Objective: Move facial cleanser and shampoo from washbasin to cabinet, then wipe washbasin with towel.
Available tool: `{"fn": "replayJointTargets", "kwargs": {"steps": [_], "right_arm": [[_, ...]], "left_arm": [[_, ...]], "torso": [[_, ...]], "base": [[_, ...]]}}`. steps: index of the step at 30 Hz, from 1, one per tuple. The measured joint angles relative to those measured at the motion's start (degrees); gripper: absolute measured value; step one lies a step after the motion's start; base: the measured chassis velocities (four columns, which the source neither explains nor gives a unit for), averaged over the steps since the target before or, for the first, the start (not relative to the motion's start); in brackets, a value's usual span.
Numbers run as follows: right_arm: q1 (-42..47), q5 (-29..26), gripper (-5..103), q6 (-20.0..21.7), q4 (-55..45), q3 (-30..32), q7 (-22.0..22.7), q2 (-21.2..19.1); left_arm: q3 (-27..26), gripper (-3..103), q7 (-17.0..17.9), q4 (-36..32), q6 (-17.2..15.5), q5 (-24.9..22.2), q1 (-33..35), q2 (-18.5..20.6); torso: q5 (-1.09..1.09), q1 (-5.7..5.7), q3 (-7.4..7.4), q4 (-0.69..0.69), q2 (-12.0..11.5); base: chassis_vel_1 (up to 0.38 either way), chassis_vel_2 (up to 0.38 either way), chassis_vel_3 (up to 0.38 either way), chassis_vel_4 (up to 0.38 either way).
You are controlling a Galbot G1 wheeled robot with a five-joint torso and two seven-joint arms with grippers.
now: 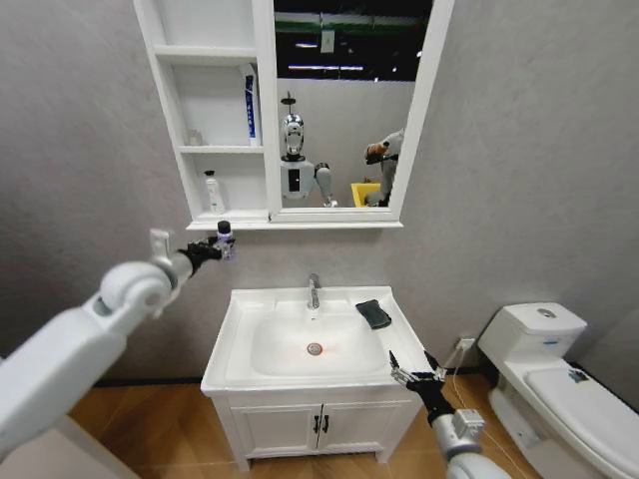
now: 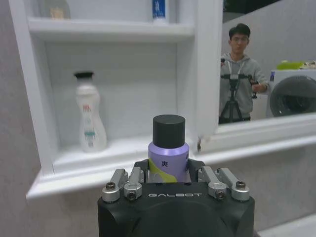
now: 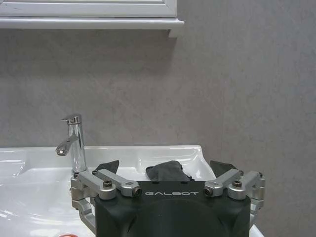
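The left arm is stretched forward and raised, its left gripper point(image 1: 222, 242) held high at the far end, fingers point(image 2: 129, 181) clamped around a small purple bottle point(image 2: 168, 157) that is kept upright. The right arm is kept low at the right, and its right gripper point(image 1: 411, 372) is pointed forward with both fingers point(image 3: 116, 183) spread wide apart.
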State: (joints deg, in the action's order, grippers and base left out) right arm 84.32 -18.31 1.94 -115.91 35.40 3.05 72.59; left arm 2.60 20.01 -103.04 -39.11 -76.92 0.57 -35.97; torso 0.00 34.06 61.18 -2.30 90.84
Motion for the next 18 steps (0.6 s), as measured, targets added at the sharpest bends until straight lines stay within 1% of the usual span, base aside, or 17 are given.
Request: {"fn": "replayJointTargets", "kwargs": {"steps": [1,2,3,4,6,7,9,10,12,13,14,15,16,17,18], "right_arm": [[0.0,0.0,100,0.0,0.0,0.1,0.0,0.0],[0.1,-0.2,100,-0.1,0.0,0.4,0.0,0.0],[0.1,-0.2,100,-0.1,0.0,0.4,0.0,0.0],[0.2,-0.3,100,-0.1,0.1,0.4,0.0,0.0],[0.3,-0.5,100,-0.6,0.4,0.6,-0.1,0.0],[0.3,-0.5,100,-0.6,0.4,0.6,-0.1,0.0],[0.4,-0.8,100,-1.1,0.8,0.8,-0.1,-0.1],[0.4,-0.8,100,-1.1,0.8,0.8,-0.1,-0.1],[0.7,-1.0,100,-1.7,1.4,1.0,-0.2,-0.2],[0.7,-1.0,100,-1.7,1.4,1.0,-0.2,-0.2],[0.7,-1.1,100,-2.0,1.6,1.0,-0.2,-0.3],[0.8,-1.2,100,-2.2,1.8,1.0,-0.3,-0.3],[0.8,-1.2,100,-2.2,1.8,1.0,-0.3,-0.3],[0.8,-1.3,100,-2.3,1.8,1.1,-0.3,-0.4],[0.8,-1.3,100,-2.3,1.8,1.1,-0.3,-0.4]], "left_arm": [[1.4,41,0.1,2.1,-0.6,-1.1,-3.4,-0.8],[4.3,41,0.6,6.1,-1.4,-2.5,-8.8,-2.6],[4.3,41,0.6,6.1,-1.4,-2.5,-8.8,-2.6],[5.2,41,0.6,7.3,-1.5,-2.7,-10.1,-3.2],[9.7,41,0.1,12.5,-1.7,-2.4,-15.5,-6.4],[9.7,41,0.1,12.5,-1.7,-2.4,-15.5,-6.4],[13.1,41,-0.9,17.0,-1.6,-1.2,-19.3,-9.8],[13.1,41,-0.9,17.0,-1.6,-1.2,-19.3,-9.8],[14.6,41,-2.0,20.5,-1.2,0.6,-21.2,-12.5],[14.6,41,-2.0,20.5,-1.2,0.6,-21.2,-12.5],[15.1,41,-2.4,22.3,-1.1,1.5,-22.1,-14.1],[15.9,41,-3.3,25.2,-0.8,3.3,-23.4,-15.9],[15.9,41,-3.3,25.2,-0.8,3.3,-23.4,-15.9],[16.5,41,-4.4,27.9,-0.5,5.1,-24.4,-17.3],[16.5,41,-4.4,27.9,-0.5,5.1,-24.4,-17.3]], "torso": [[0.01,0.00,0.00,-0.01,0.0],[0.01,0.00,0.00,0.00,0.0],[0.01,0.00,0.00,0.00,0.0],[0.01,0.01,0.01,0.00,0.0],[0.00,0.02,0.01,0.00,0.0],[0.00,0.02,0.01,0.00,0.0],[0.02,0.02,0.02,-0.02,0.0],[0.02,0.02,0.02,-0.02,0.0],[0.00,0.02,0.02,0.01,0.0],[0.00,0.02,0.02,0.01,0.0],[0.00,0.02,0.02,0.02,0.0],[0.02,0.02,0.01,0.00,0.0],[0.02,0.02,0.01,0.00,0.0],[0.02,0.02,0.02,0.00,0.0],[0.02,0.02,0.02,0.00,0.0]], "base": [[0.000,0.000,0.000,0.000],[0.000,0.000,0.000,0.000],[0.000,0.000,0.000,0.000],[0.000,0.000,0.000,0.000],[0.000,0.000,0.000,0.000],[0.000,0.000,0.000,0.000],[0.000,0.000,0.000,0.000],[0.000,0.000,0.000,0.000],[0.000,0.000,0.000,0.000],[0.000,0.000,0.000,0.000],[0.000,0.000,0.000,0.000],[0.000,0.000,0.000,0.000],[0.000,0.000,0.000,0.000],[0.000,0.000,0.000,0.000],[0.000,0.000,0.000,0.000]]}}
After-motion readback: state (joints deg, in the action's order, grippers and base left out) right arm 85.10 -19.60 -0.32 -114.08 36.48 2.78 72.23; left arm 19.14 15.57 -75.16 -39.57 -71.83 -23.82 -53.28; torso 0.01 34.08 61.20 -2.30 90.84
